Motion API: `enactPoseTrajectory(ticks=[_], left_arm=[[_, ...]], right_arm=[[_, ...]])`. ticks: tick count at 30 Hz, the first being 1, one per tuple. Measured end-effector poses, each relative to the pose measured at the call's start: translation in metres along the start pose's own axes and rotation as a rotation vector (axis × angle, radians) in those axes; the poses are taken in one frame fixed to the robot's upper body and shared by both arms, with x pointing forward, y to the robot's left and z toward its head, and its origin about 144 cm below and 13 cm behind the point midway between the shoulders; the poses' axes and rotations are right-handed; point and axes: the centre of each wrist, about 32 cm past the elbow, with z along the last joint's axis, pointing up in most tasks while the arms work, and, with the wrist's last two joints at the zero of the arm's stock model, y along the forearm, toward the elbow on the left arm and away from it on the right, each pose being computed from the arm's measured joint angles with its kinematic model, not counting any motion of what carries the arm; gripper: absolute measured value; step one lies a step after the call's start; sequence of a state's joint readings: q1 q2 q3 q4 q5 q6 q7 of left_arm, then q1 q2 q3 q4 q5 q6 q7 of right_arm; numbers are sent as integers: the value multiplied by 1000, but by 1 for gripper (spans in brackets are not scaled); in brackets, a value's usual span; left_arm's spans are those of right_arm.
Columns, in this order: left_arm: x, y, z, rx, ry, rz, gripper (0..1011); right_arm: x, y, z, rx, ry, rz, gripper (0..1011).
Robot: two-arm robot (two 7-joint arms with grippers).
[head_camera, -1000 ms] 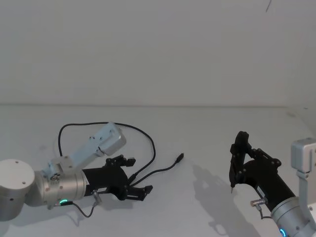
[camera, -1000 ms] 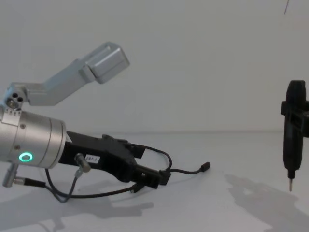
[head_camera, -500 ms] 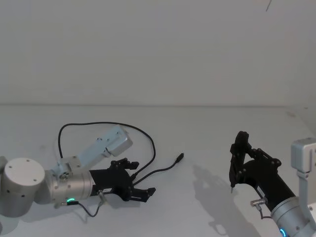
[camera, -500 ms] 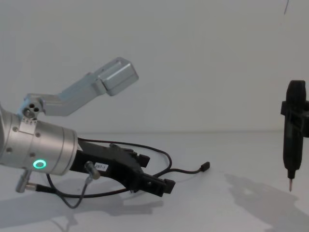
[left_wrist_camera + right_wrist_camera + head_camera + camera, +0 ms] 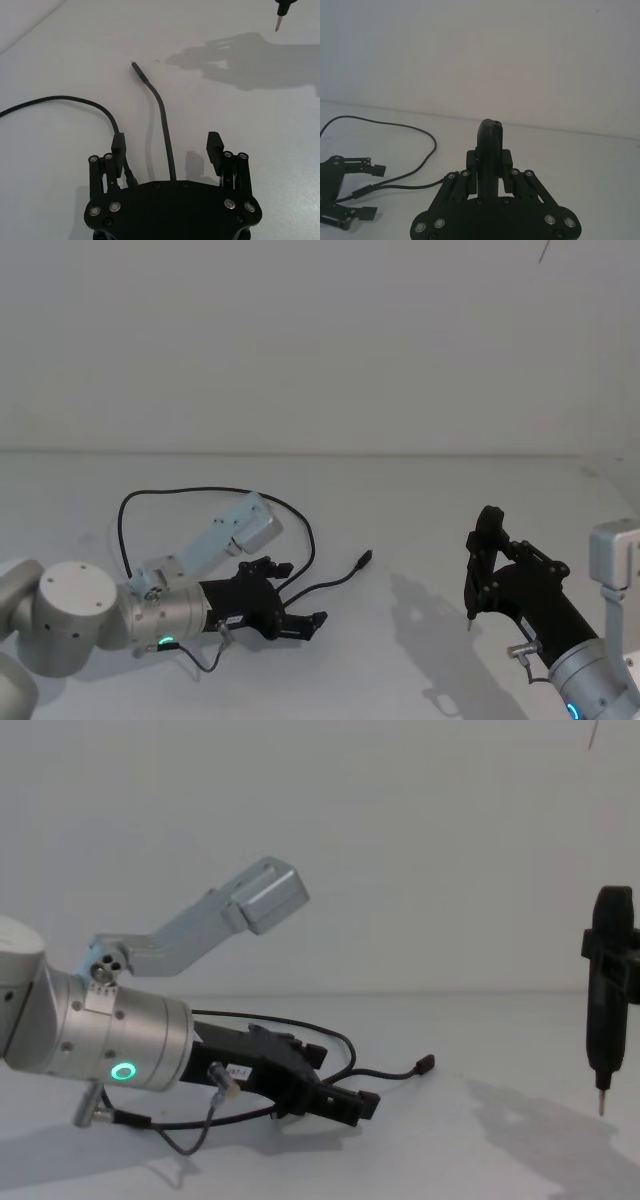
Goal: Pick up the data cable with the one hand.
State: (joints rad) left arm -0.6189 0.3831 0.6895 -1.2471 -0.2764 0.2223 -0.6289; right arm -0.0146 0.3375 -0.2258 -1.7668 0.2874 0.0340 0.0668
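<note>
The open left end effector (image 5: 166, 142) sits around the thin, bendy, light-looking data cable (image 5: 161, 110) on the worktop's (image 5: 420, 500) left side, best pinched at its thick joint, while the right end effector (image 5: 489, 161) grips a pointed tool (image 5: 608, 980)

The left gripper (image 5: 302, 593) is now farther forward and to the right than a second ago, its spread fingers reaching farther along the cable (image 5: 312, 543) toward the plug end.
</note>
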Motion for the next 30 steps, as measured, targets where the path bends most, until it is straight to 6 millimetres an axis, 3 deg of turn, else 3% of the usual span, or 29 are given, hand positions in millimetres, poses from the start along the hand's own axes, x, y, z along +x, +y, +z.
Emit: enactPoseTrajectory(ticks=[10,16,17,30], left_arm=[[3,-11,-2,-6,7,-5,789],[4,-15,-2,-11,13,-2,598],[4,-16,-3,-12,15,0,528],[4,-20,-2,-20,30,2,132]], right_arm=[[0,0,0,0,0,0,279],[0,0,0,0,0,0,279],[0,0,0,0,0,0,279],[0,0,0,0,0,0,279]])
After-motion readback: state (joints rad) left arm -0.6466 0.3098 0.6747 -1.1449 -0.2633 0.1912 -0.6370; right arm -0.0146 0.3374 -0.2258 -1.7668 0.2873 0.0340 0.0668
